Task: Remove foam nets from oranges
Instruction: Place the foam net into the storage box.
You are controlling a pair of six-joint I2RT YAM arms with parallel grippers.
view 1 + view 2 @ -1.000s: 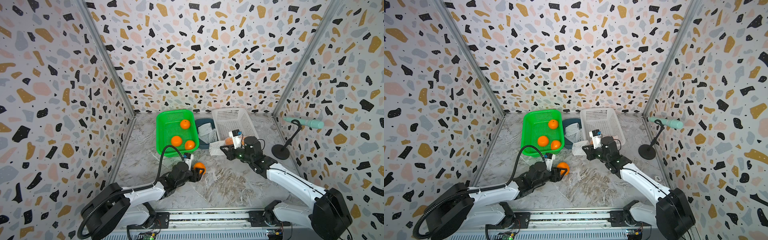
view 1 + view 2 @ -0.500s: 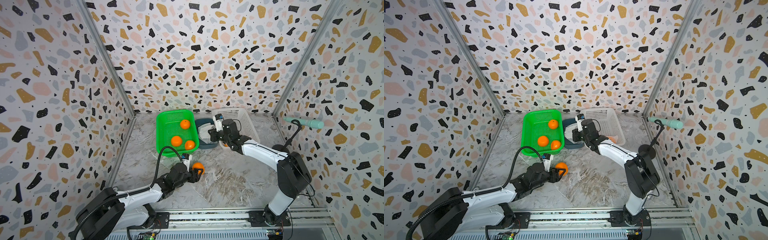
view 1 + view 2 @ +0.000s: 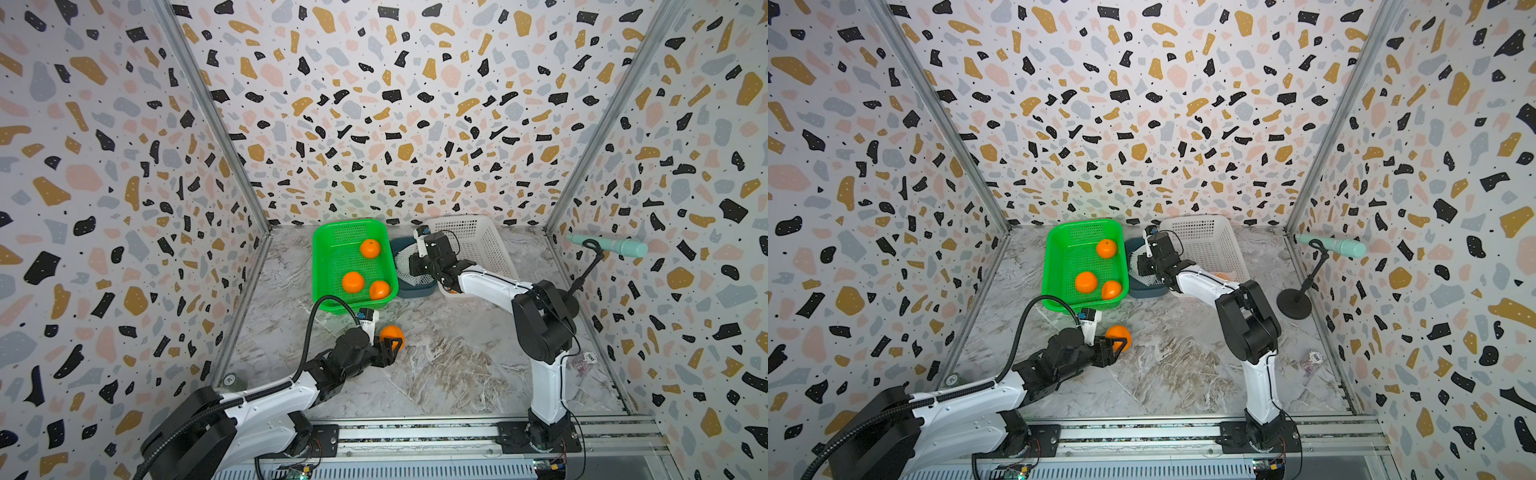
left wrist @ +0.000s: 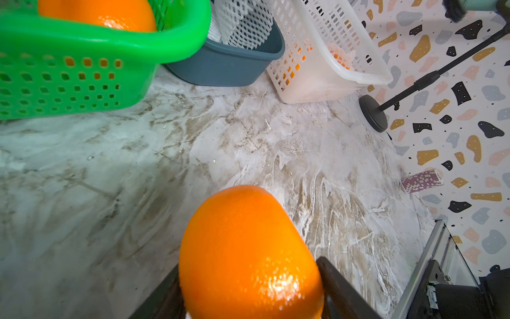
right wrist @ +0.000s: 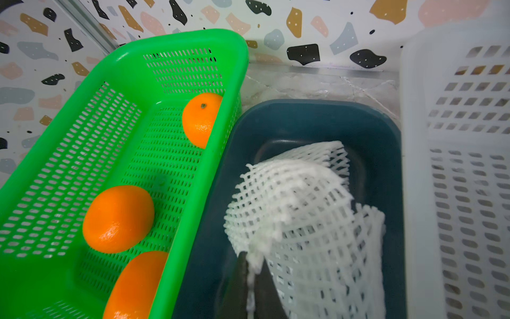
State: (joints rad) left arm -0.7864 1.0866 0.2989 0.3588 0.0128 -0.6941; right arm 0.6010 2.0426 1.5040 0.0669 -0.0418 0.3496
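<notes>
My left gripper [image 3: 392,343] is shut on a bare orange [image 3: 390,333] just above the marble floor in front of the green basket [image 3: 320,266]; in the left wrist view the orange [image 4: 248,254] fills the gap between the dark fingers. Three bare oranges [image 3: 353,282] lie in the green basket. Over the dark blue tub [image 5: 303,116], my right gripper [image 5: 252,266] is shut on the edge of an empty white foam net [image 5: 298,210], which hangs into the tub. An orange in its net [image 4: 338,55] lies in the white basket [image 3: 478,241].
The green basket, blue tub [image 3: 415,289] and white basket stand side by side against the back wall. A black stand [image 3: 1293,303] carrying a teal cylinder [image 3: 606,245] stands at the right wall. A small patterned roll [image 4: 422,181] lies near the right front.
My right gripper has carried the foam net from in front of the white basket back and left to over the blue tub. The left gripper with its orange has hardly moved.
</notes>
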